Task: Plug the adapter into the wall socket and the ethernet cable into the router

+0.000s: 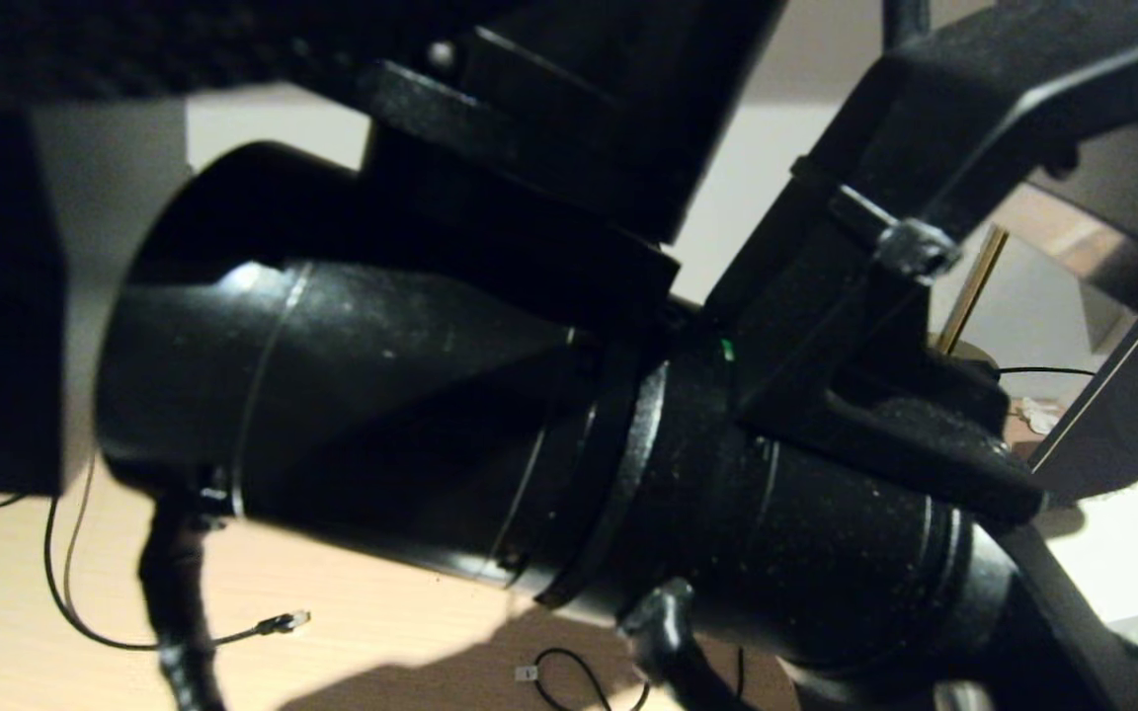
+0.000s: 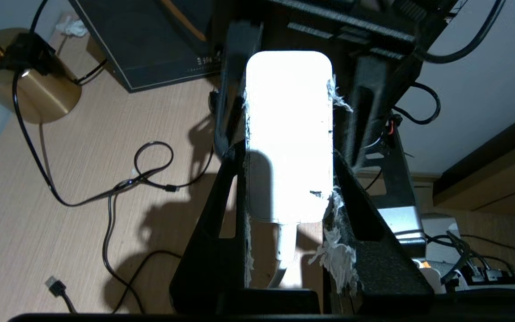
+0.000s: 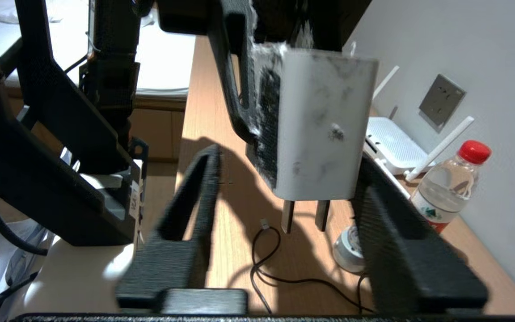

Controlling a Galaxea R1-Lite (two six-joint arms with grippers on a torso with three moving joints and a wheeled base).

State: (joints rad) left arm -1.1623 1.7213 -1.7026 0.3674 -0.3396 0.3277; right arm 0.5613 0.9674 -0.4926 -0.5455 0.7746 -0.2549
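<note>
Between the left gripper's (image 2: pixel 286 147) two dark fingers the adapter (image 2: pixel 289 134) is pinched, its white body held above the wooden desk (image 2: pixel 61 188) with its white cord running back toward the wrist. Just beside it the right gripper (image 3: pixel 284 201) waits with its fingers spread to either side of the adapter and not visibly touching it, so a handover between the arms looks to be under way.

The risk is in that exchange: if one gripper releases before the other has closed squarely, the adapter could twist or drop, and its prongs (image 3: pixel 304 215) would then meet the wall socket (image 3: pixel 441 99) askew.

Only the right wrist view shows the prongs, the socket on the wall, the router (image 3: pixel 391 145) below it and a water bottle (image 3: pixel 452 183) near them. The left wrist view shows the cord end and a brass lamp base (image 2: pixel 29 85). The head view, mostly blocked by an arm, also shows the ethernet cable (image 1: pixel 284 622) lying loose on the desk.
</note>
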